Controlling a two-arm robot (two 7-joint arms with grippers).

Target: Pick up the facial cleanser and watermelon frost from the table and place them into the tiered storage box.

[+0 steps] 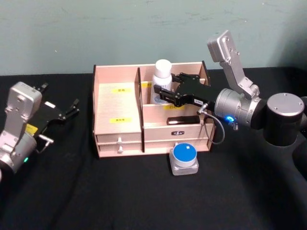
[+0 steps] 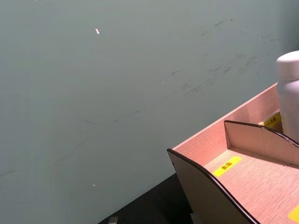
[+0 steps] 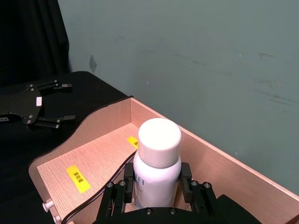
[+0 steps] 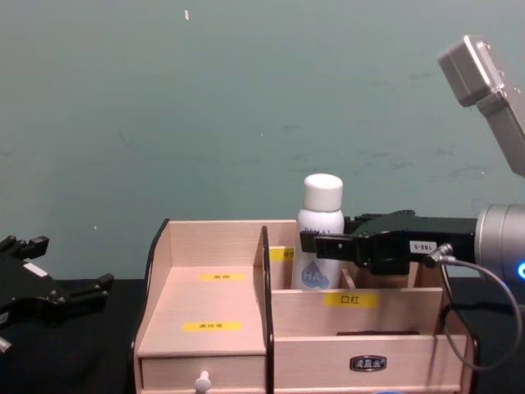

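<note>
The right gripper [image 1: 160, 93], opening around the upright white plastic facial cleanser bottle [image 1: 163, 72] in the rear compartment of the pale-wood tiered storage box [image 1: 110, 105], should keep opening gently and lift straight up, while the left gripper [image 1: 60, 98] idles open, well apart.

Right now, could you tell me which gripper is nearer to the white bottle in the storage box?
Right. The right gripper is opening around the white bottle inside the storage box; the left gripper sits open beyond the box's left side.

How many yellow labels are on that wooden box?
4 labels: two in the left compartment, one beside the white bottle, one on the panel below it. Others may be hidden.
</note>
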